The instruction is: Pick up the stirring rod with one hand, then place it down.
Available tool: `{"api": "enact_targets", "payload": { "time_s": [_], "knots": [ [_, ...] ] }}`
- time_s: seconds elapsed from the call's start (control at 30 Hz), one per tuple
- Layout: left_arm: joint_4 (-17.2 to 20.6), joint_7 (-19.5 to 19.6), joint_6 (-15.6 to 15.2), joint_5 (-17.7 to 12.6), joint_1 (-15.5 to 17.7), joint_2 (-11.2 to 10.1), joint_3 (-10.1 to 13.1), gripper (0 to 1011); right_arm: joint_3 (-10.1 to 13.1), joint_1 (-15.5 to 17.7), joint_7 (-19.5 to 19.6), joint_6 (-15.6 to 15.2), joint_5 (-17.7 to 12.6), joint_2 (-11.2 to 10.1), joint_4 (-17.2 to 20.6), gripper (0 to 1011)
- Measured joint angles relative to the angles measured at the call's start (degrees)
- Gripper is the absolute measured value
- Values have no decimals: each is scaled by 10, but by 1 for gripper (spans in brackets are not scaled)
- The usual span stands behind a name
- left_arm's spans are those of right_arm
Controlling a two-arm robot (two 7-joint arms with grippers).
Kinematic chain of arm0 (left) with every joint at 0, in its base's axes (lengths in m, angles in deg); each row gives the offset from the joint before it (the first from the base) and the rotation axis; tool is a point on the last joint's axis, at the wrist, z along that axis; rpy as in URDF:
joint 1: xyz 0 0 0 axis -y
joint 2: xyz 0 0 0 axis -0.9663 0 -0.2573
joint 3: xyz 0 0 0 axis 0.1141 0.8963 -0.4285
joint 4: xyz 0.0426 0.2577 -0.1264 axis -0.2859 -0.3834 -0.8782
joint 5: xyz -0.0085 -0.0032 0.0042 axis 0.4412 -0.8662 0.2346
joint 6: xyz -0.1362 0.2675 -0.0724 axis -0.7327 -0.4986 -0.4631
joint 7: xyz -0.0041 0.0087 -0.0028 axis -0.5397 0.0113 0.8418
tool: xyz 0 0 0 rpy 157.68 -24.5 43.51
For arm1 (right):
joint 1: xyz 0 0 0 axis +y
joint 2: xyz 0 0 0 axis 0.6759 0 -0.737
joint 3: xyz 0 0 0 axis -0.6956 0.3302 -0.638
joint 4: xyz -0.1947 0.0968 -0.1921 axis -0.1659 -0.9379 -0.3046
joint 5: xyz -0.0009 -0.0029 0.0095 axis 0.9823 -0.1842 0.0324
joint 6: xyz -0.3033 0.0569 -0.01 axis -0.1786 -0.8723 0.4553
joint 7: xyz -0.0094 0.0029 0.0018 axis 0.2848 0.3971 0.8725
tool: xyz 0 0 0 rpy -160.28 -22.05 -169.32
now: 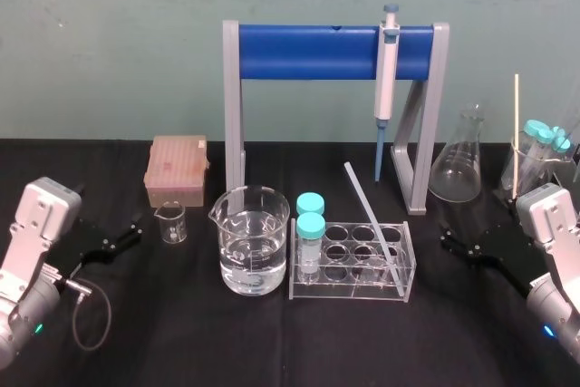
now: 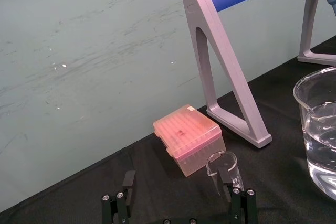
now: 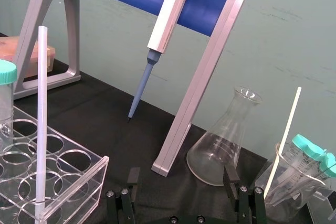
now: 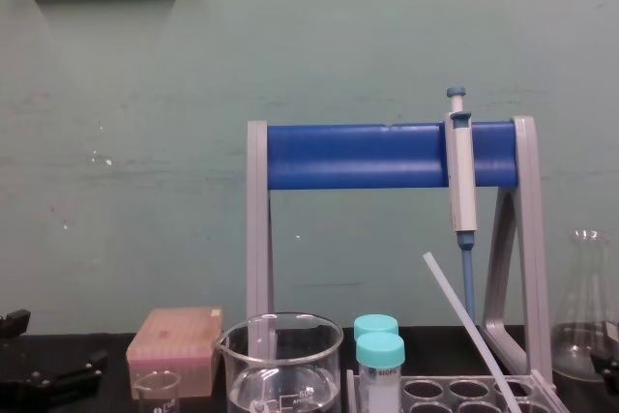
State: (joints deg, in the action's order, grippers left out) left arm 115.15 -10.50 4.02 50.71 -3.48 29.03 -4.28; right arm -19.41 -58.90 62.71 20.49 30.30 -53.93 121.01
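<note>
The stirring rod (image 1: 373,227) is a thin translucent whitish rod leaning in the clear test tube rack (image 1: 353,265) at the table's middle, its top tilted back to the left. The same stirring rod (image 3: 40,114) shows in the right wrist view, and in the chest view the stirring rod (image 4: 466,321) slants up out of the rack. My right gripper (image 1: 450,237) hovers low to the right of the rack, open and holding nothing, its fingers (image 3: 133,178) apart. My left gripper (image 1: 134,233) rests at the far left, open, close to a small beaker (image 2: 224,165).
A large beaker of water (image 1: 254,240) and two teal-capped tubes (image 1: 311,224) stand left of the rod. Behind is a blue stand (image 1: 331,52) holding a pipette (image 1: 387,88). A flask (image 1: 458,165), a beaker with a cream stick (image 1: 516,133) and a pink tip box (image 1: 177,169) flank it.
</note>
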Motion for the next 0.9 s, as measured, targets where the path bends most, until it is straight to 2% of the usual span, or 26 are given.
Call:
{"api": "enact_targets", "payload": {
  "time_s": [0.9],
  "knots": [
    [0,0,0,0,0,0,0,1000,0,0,0,0,0,0,0,1003]
  ]
}}
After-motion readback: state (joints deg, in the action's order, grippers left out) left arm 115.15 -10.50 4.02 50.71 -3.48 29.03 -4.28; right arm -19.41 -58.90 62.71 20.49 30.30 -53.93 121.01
